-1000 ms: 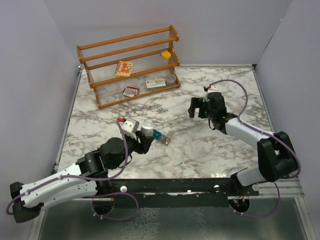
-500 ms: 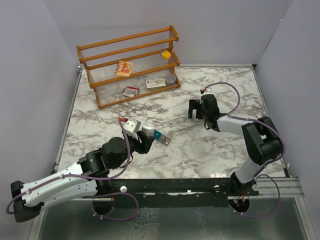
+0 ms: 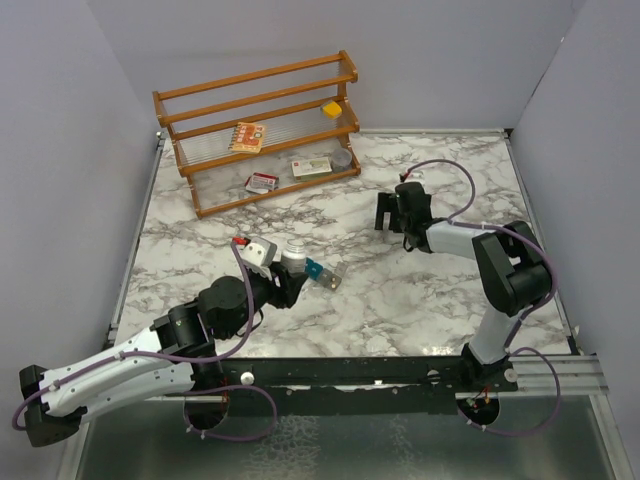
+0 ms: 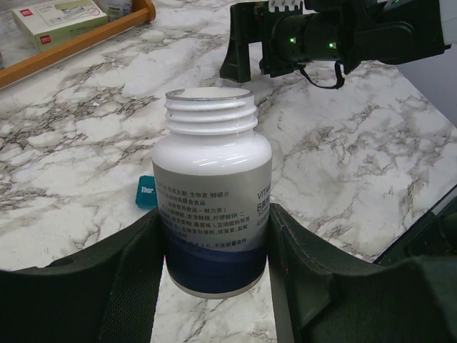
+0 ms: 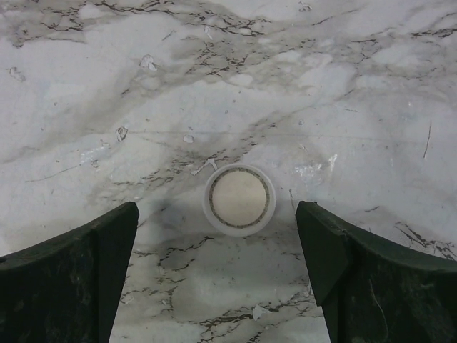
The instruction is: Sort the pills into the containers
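Observation:
My left gripper [image 3: 288, 270] [image 4: 214, 214] is shut on a white pill bottle [image 4: 213, 207] with a blue band and an open threaded neck, held upright well above the marble table. The bottle also shows in the top view [image 3: 295, 255]. The containers, a short teal and grey strip [image 3: 323, 273], lie just right of the bottle; one teal end shows in the left wrist view [image 4: 145, 193]. My right gripper [image 3: 392, 213] [image 5: 216, 211] is open and points down over the bottle's white cap [image 5: 239, 200], which lies alone, inner side up, on the table. No loose pills show.
A wooden rack [image 3: 260, 135] stands at the back left with small boxes [image 3: 311, 167], a yellow item [image 3: 331, 109] and a small round bottle [image 3: 342, 157]. Grey walls close in the left, back and right of the table [image 3: 200, 210].
My right arm has folded back and its gripper has shifted a little left. My left gripper and the bottle have barely moved.

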